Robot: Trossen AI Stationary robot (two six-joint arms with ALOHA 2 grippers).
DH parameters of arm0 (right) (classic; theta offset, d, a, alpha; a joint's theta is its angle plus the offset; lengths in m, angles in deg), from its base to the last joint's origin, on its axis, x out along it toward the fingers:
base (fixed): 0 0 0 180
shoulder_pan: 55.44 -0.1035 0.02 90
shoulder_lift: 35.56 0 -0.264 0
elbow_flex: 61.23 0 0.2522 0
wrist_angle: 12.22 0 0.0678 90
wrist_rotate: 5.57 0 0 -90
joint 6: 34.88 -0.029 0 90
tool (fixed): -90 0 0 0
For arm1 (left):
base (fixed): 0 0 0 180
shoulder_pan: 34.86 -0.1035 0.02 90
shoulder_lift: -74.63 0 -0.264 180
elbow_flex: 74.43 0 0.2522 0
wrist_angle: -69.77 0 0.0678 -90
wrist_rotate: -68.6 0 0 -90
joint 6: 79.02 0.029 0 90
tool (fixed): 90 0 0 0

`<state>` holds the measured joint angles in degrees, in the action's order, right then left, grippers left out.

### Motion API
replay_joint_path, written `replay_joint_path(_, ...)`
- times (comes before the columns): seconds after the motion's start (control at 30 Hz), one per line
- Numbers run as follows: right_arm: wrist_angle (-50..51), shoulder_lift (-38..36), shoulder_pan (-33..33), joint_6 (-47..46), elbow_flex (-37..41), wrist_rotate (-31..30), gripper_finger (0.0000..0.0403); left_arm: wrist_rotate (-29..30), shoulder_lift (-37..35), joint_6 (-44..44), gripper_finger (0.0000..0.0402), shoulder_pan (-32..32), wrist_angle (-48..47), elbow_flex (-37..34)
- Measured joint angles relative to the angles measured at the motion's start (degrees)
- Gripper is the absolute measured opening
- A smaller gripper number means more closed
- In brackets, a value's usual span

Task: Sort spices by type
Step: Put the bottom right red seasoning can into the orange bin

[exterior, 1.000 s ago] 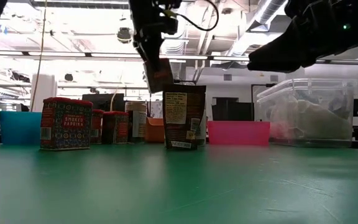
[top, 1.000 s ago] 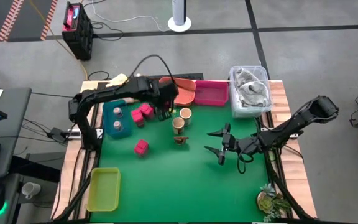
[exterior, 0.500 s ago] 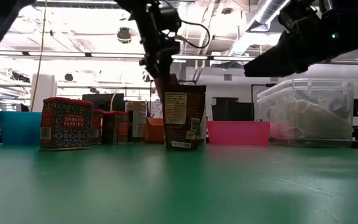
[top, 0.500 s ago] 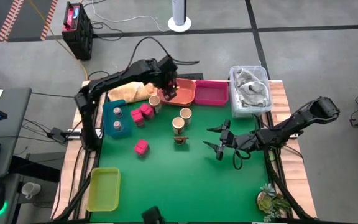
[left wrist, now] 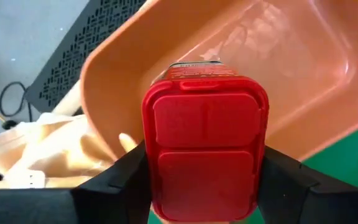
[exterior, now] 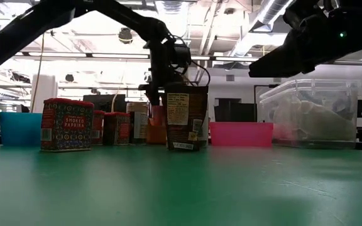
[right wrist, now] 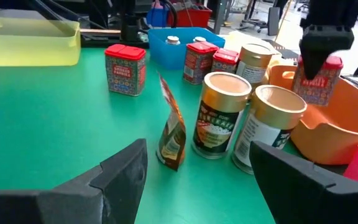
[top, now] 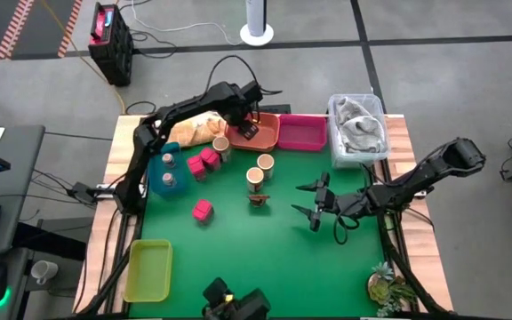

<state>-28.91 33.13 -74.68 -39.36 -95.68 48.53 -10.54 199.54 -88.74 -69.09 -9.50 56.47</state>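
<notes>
My left gripper (top: 248,130) is shut on a pink-red cube box (left wrist: 205,155) and holds it over the orange tray (top: 265,135) at the far edge. Two more red boxes (top: 203,161) stand near the teal tray (top: 164,181), which holds tiny shakers. A third red box (top: 203,210) stands alone on the mat. Three tan round jars (top: 259,171) and a brown pouch (top: 258,199) stand mid-table. My right gripper (top: 309,203) hovers open, right of the pouch, touching nothing. My left gripper pinches the red box between its two fingers (left wrist: 120,180), one on each of two opposite sides just below the lid (left wrist: 205,118). The fingers come from above, pointing down. The box (right wrist: 319,84) hangs below them, lifted clear over the orange tray's hollow (right wrist: 328,134).
A magenta tray (top: 302,133) lies right of the orange one. A clear bin with grey cloth (top: 356,129) sits at the far right corner. A pale yellow cloth (top: 194,132) lies at the far left, a yellow-green tray (top: 148,269) at the near left. Bare green mat lies near the front.
My left gripper has carried the red box from beside the jars toward the far edge and then lowered it over the orange tray, staying shut on it. The other boxes, the jars and the pouch have kept their places.
</notes>
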Motion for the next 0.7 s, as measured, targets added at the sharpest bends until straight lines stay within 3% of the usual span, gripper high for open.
replay_joint_path(0.3, 0.0, 0.0, 0.0, 0.0, 0.0, 0.0, 0.0309, 0.1, 0.8, -1.7, 0.0221, -0.4, 0.7, 0.0)
replay_joint_path(0.57, 0.0, 0.0, 0.0, 0.0, 0.0, 0.0, 0.0309, 0.4, 0.8, -2.1, 0.0253, -0.2, 0.7, 0.0)
replay_joint_path(0.7, 0.0, 0.0, 0.0, 0.0, 0.0, 0.0, 0.0309, 3.1, 0.8, -1.1, 0.0256, -0.2, 0.7, 0.1)
